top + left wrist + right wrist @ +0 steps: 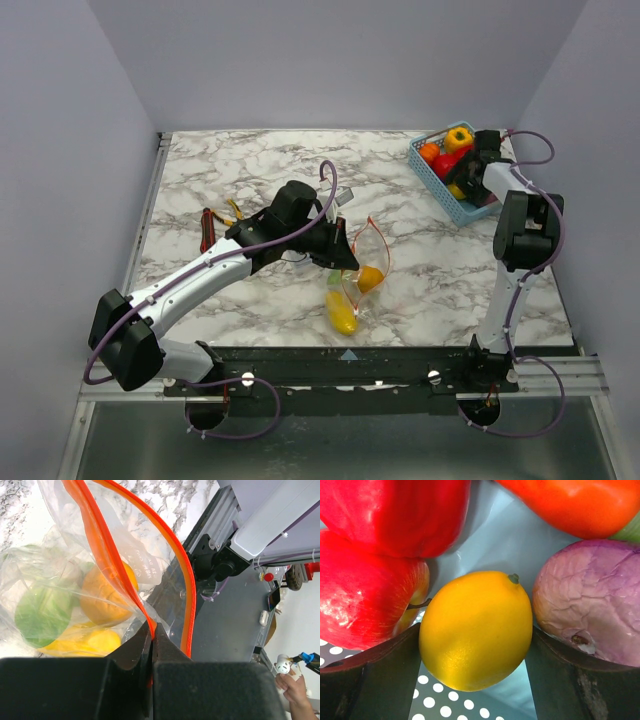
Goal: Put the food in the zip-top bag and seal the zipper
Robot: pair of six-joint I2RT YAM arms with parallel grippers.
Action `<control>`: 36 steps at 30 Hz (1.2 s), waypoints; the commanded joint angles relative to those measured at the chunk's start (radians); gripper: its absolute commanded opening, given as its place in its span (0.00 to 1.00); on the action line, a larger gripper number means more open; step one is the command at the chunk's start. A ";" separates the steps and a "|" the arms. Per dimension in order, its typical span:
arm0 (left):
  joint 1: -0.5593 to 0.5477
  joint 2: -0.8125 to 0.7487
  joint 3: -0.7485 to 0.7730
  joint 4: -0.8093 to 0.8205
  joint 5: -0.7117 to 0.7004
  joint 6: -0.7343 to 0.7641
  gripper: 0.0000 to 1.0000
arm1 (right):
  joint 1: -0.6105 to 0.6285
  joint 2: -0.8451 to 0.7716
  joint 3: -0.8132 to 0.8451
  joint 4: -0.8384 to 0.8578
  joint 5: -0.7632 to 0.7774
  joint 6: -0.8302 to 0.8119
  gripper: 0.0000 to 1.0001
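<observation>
The clear zip-top bag (362,262) lies mid-table, and my left gripper (345,262) is shut on its mouth edge. In the left wrist view the jaws (151,627) pinch one side of the red-orange zipper (106,562), and the other side (186,585) arcs apart from it. Inside the bag are an orange fruit (102,597), a green piece (42,612) and a yellow piece (85,642). My right gripper (470,172) is down in the blue basket (430,175). Its fingers (390,675) press both sides of a yellow lemon (477,627).
Round the lemon in the basket lie a red apple (365,600), a red pepper (395,510), an orange vegetable (575,500) and a purple onion (590,600). Red-handled and yellow-handled tools (210,228) lie on the table's left. The basket stands at the back right corner.
</observation>
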 commanded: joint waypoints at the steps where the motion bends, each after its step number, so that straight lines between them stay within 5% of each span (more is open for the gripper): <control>1: 0.003 -0.001 0.017 0.002 0.026 -0.002 0.00 | -0.005 0.022 -0.015 0.030 -0.021 0.006 0.73; 14: 0.003 0.002 0.018 0.001 0.026 0.000 0.00 | -0.004 -0.101 -0.057 0.077 -0.028 -0.010 0.41; 24: 0.003 -0.003 0.017 0.000 0.023 0.000 0.00 | -0.004 -0.275 -0.139 0.094 -0.048 -0.045 0.01; 36: 0.003 -0.018 0.023 0.005 0.038 0.014 0.00 | 0.017 -0.671 -0.475 0.225 -0.282 -0.033 0.00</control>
